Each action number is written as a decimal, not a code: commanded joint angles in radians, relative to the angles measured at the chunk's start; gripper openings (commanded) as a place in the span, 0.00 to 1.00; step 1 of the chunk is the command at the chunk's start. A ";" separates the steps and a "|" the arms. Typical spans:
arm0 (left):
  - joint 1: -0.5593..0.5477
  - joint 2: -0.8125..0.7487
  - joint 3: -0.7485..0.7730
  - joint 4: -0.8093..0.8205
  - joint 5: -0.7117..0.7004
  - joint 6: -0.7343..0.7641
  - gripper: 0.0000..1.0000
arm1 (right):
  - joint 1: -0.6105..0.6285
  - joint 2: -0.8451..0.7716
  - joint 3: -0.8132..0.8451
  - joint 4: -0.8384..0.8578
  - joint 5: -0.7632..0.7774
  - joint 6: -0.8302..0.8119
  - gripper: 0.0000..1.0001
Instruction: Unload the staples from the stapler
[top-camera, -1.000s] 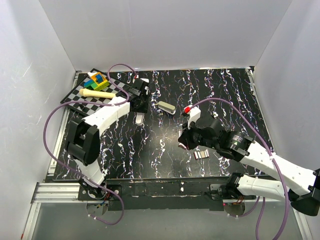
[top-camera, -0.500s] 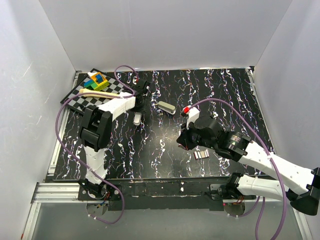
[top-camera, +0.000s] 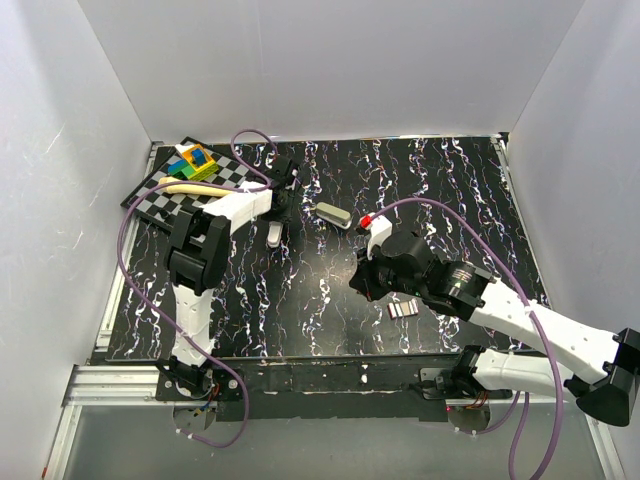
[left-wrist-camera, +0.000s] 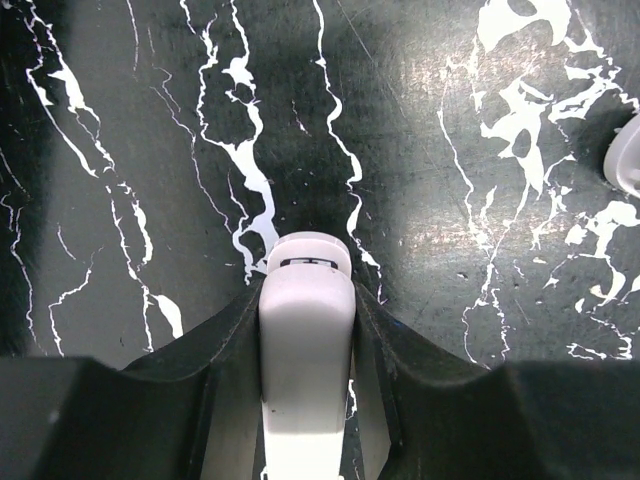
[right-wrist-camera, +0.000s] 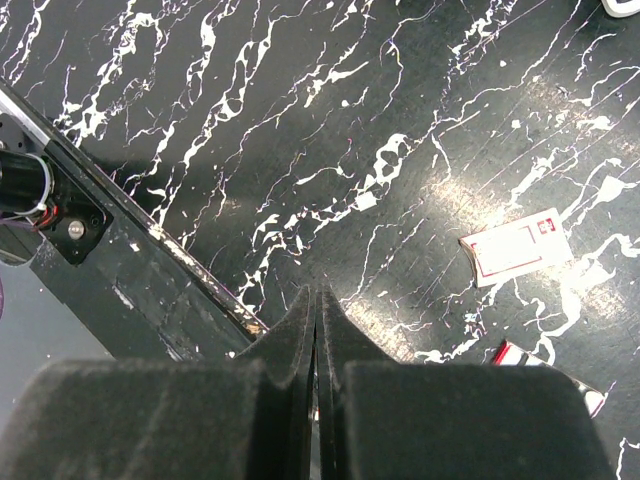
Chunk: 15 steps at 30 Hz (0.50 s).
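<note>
Stapler (left-wrist-camera: 306, 350), smooth pale plastic with a rounded nose, is gripped by the left end effector (left-wrist-camera: 307, 296) left of the middle of the glossy, white-veined black desk (left-wrist-camera: 470, 200); right end effector (right-wrist-camera: 316, 297) clenched, empty.

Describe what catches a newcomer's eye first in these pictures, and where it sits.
The white-veined black table fills every view. Left of its middle, the left arm's fingers clamp a white stapler, beside a checkered board carrying bright blocks. Small red-and-white items lie near the right arm's shut fingers.
</note>
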 joint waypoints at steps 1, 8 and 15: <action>0.012 -0.009 0.038 0.025 0.012 0.027 0.17 | -0.004 0.003 0.005 0.044 -0.005 0.011 0.01; 0.026 0.012 0.047 0.027 0.014 0.038 0.35 | -0.002 0.006 0.009 0.043 -0.006 0.011 0.02; 0.029 0.019 0.058 0.027 0.032 0.054 0.51 | -0.002 0.012 0.022 0.030 -0.002 0.003 0.05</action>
